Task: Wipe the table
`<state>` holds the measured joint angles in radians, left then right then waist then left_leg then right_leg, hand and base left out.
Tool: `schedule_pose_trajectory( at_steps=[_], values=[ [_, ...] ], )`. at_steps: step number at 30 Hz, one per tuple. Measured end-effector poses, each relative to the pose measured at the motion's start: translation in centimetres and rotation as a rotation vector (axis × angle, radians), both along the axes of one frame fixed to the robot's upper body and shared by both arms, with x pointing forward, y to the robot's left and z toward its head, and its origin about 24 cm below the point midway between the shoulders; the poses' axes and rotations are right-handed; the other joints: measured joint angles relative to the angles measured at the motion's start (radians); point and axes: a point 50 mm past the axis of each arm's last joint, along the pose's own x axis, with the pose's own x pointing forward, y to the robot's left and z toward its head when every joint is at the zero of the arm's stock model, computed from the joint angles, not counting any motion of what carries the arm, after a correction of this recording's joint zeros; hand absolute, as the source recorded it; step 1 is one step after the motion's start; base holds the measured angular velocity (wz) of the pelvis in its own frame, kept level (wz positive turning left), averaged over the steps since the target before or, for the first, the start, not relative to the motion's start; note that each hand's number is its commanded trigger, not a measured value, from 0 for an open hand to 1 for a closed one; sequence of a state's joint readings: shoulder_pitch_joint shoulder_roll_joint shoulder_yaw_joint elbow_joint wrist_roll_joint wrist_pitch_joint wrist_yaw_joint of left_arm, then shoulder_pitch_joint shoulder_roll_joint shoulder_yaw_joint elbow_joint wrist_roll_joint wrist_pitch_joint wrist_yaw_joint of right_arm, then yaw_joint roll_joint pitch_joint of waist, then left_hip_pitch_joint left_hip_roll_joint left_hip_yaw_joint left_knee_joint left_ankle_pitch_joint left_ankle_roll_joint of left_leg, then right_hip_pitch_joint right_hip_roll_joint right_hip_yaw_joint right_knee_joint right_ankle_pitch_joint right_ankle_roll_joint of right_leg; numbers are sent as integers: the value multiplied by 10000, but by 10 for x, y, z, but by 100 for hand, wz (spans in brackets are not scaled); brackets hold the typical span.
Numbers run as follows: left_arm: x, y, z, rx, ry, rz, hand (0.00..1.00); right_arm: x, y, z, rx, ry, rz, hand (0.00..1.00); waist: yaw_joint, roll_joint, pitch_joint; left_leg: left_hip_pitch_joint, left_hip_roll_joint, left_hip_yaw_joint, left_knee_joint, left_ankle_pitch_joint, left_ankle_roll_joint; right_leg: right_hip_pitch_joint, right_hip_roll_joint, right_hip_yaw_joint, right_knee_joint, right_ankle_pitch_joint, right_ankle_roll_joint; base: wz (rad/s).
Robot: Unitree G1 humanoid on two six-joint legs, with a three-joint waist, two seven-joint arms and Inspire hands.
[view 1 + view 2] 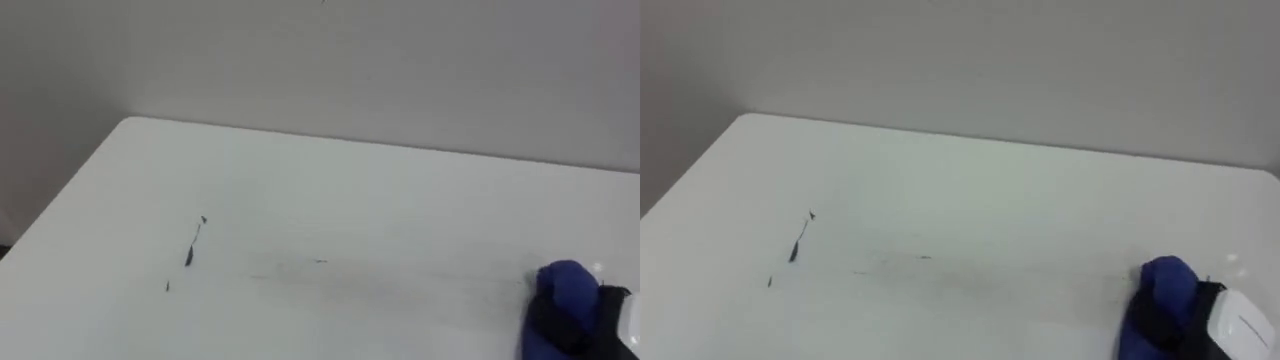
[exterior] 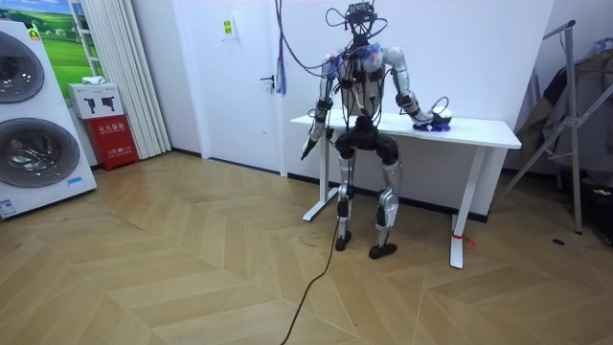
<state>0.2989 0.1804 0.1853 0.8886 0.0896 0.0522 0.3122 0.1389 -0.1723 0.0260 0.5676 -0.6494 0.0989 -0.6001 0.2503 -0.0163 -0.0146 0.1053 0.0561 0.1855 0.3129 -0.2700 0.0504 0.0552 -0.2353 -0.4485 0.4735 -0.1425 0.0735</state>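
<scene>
Tabletop (image 1: 400, 200) is reading as smooth, matte white, flat, with one rounded corner toward the upper left of the eye views and a plain pale wall running behind its far edge.

Marks counted, three, all dark and all in the left half of the frame:
- one thin streak (image 1: 188, 255), slanting, tapering upward to a small dot
- one tiny speck (image 1: 167, 287), lying just below and left of the streak
- one faint short dash (image 1: 320, 261), sitting near the frame's centre, well apart from the other two

A very pale greyish smear is stretching rightward from the dash toward the lower right.

One blue cloth (image 1: 563, 285) is sitting in the lower right corner, soft and bunched into a rounded lump, resting on the table surface. The right hand (image 1: 585, 325) is gripping it from the right and above, with dark fingers curling round the fabric. The cloth is lying well apart from all three marks.

In the room view the robot is standing upright at the table's near edge, on a wood floor (image 2: 192, 259) laid in herringbone. Its right arm is reaching onto the top at the room view's right. The left hand (image 2: 308, 146) is hanging beside its hip, off the table; it is wide open. Two table legs are showing, both white.
</scene>
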Motion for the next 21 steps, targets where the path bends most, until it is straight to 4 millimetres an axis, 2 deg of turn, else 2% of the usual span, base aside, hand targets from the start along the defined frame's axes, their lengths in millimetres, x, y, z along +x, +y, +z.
schedule_pose_trajectory(
  at_steps=[1, 2, 3, 4, 5, 6, 7, 8, 9, 10, 11, 12, 13, 14, 15, 16, 17, 18, 19, 20, 21],
  values=[
    [6, -1, -1, -47, -78, -76, 0, 14, 14, 4, 77, -43, 685, 100, 349, -2, 2, -75, 69, 112, 1, 11, -89, -121, -192, 20, 363, -82, 39, -93],
    [10, -3, -2, -86, -129, -211, 0, 49, 49, 14, 196, -234, 2491, 100, 837, -53, 49, -296, 290, 351, 35, 72, -251, -262, -534, 120, 547, -320, 133, -71],
    [16, -5, -4, -160, -158, -415, 0, 80, 86, 31, 286, -712, 4159, 100, 1160, -48, 84, -638, 500, 312, 166, 119, -400, -233, -816, 230, 385, -430, 204, -42],
    [21, -7, -4, -213, -248, -543, 0, 94, 101, 42, 270, -1071, 4847, 100, 1256, -33, 155, -826, 580, 217, 223, 158, -486, -179, -939, 318, 226, -443, 216, 16],
    [32, -11, -3, -324, -507, -885, 0, 113, 121, 58, 99, -1666, 6051, 100, 1496, 8, 207, -1211, 699, -36, 266, 263, -646, -162, -1236, 466, -133, -439, 221, 61],
    [34, -11, -3, -434, -621, -957, 0, 125, 128, 69, -85, -2043, 6514, 100, 1595, 22, 223, -1518, 749, -465, 238, 401, -817, -153, -1534, 469, -505, -383, 301, 83],
    [33, -10, -2, -416, -595, -1008, 0, 128, 127, 71, -151, -2122, 6501, 100, 1551, 5, 218, -1658, 786, -669, 243, 466, -906, -129, -1671, 471, -760, -333, 319, 113],
    [30, -7, -2, -432, -490, -985, 0, 126, 119, 65, -248, -1879, 6220, 100, 1437, -11, 227, -1735, 900, -1092, 244, 558, -1099, 8, -1832, 471, -1256, -105, 316, 123],
    [29, 0, 0, -345, -378, -939, 0, 116, 106, 51, -270, -1323, 5802, 100, 1244, -183, 186, -1714, 1051, -1354, 219, 625, -1376, 80, -1936, 340, -1542, 242, 327, 117],
    [28, 5, 2, -246, -392, -876, 0, 108, 99, 42, -230, -953, 5562, 100, 1135, -234, 244, -1660, 1182, -1293, 174, 688, -1543, 77, -1944, 293, -1677, 375, 384, 94],
    [27, 13, 6, -83, -455, -645, 0, 93, 88, 34, 247, -1150, 4991, 100, 942, -358, 292, -1503, 1508, -1221, 175, 745, -1930, -65, -1837, 271, -1819, 552, 389, 58],
    [20, 23, 10, 85, -571, -223, 0, 84, 83, 30, 370, -1275, 4814, 100, 560, -511, 306, -1366, 1917, -1016, 272, 786, -2383, -352, -1538, 101, -1769, 920, 651, 51],
    [16, 24, 11, 87, -573, 20, 0, 77, 77, 25, 420, -1251, 4659, 100, 318, -433, 235, -1307, 2181, -1001, 349, 809, -2598, -323, -1393, 30, -1413, 590, 1205, 30],
    [6, 23, 10, 35, -530, 370, 0, 62, 61, 19, 425, -1211, 4118, 100, -65, -333, 145, -1118, 2817, -751, 292, 932, -2599, -315, -910, -67, -913, -105, 932, 31],
    [-3, 18, 7, -121, -358, 478, 0, 44, 37, 16, 152, -1178, 3388, 100, -529, -147, 90, -1100, 3067, -493, 280, 1047, -2433, -228, -610, -337, -730, -503, 655, 24],
    [-5, 14, 5, -254, -320, 512, 0, 35, 22, 16, -146, -1156, 2951, 100, -710, -94, 120, -1102, 3069, -334, 243, 1076, -2409, -186, -501, -409, -744, -564, 588, 26],
    [-6, 5, 1, -487, -315, 556, 0, 21, -3, 18, -620, -1139, 2208, 100, -981, 17, 130, -1092, 2995, -90, 181, 1246, -2326, -202, -342, -425, -783, -570, 586, 15],
    [-6, -1, -1, -661, -348, 570, 0, 14, -21, 22, -916, -1086, 1673, 100, -1185, -5, 127, -1043, 2785, 125, 156, 1295, -2403, -257, -264, -388, -790, -592, 544, 5],
    [-6, -3, -1, -744, -356, 554, 0, 11, -28, 23, -1018, -1067, 1484, 100, -1201, 0, 138, -1039, 2616, 216, 176, 1287, -2399, -298, -267, -371, -818, -618, 561, -12],
    [0, -4, -1, -799, -529, 416, 0, 6, -35, 22, -1001, -898, 1197, 100, -1197, -15, 160, -1001, 2250, 375, 269, 1179, -2214, -312, -236, -303, -1014, -575, 524, -29],
    [2, -4, -1, -804, -615, 405, 0, 9, -33, 21, -809, -766, 1103, 100, -1115, -79, 149, -947, 1814, 331, 392, 954, -1918, -334, -194, -141, -1156, -497, 402, -38]
  ],
)
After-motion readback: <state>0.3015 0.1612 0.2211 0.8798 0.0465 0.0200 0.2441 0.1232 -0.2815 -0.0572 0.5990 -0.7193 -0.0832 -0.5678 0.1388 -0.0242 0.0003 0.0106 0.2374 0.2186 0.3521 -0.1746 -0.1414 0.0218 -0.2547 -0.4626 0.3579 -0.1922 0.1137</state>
